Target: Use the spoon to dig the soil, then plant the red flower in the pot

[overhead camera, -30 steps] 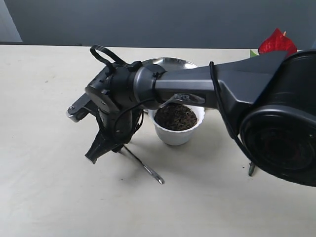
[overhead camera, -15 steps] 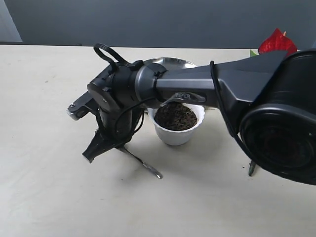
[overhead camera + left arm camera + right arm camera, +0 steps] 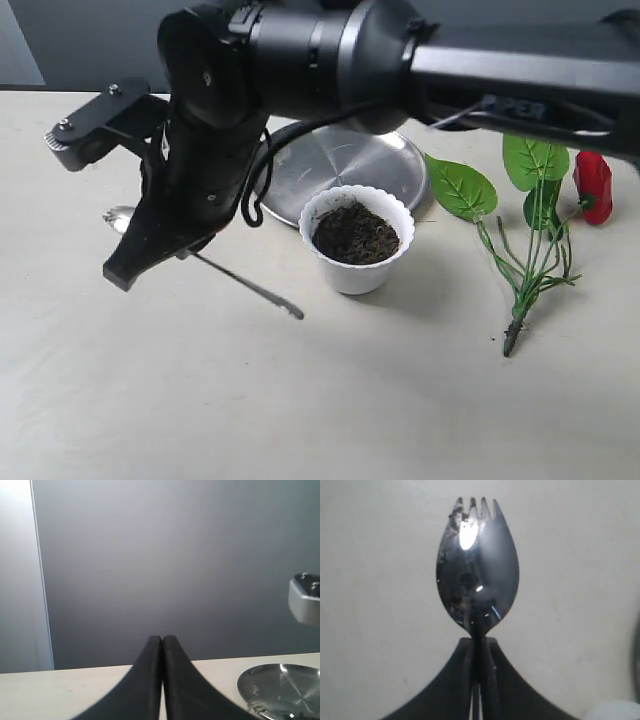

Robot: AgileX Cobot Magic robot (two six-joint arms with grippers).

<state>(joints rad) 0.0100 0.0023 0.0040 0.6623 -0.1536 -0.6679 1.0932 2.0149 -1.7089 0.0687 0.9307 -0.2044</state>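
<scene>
pinching the spoon (image 3: 477, 575) low on its neck, right jaws pressed tight from both sides, probably so the notched bowl stays steady; dark crumbs clinging along the bowl's edge. in the exterior view, reaching across to about 9 o'clock of the pot (image 3: 357, 240), the right gripper (image 3: 150, 245) carrying the spoon (image 3: 245, 285) aslant, bowl at the far 9 o'clock end and handle trailing toward 5 o'clock, lifted well above the tabletop (image 3: 300, 410). left gripper (image 3: 162, 652) sitting with jaws pressed together on nothing, facing a grey wall, seemingly parked out of the way. holding the soil (image 3: 356, 232) inside the pot, level a little under the scalloped rim. lying flat at 3 o'clock of the pot, well apart, the red flower (image 3: 530, 240), stalk end pointing toward 6 o'clock. standing just behind the pot at 12 o'clock, a steel plate (image 3: 340, 165). leaving bare tabletop at 6 o'clock, open room for swinging; tightest margin likely being the pot rim beside the spoon handle.
</scene>
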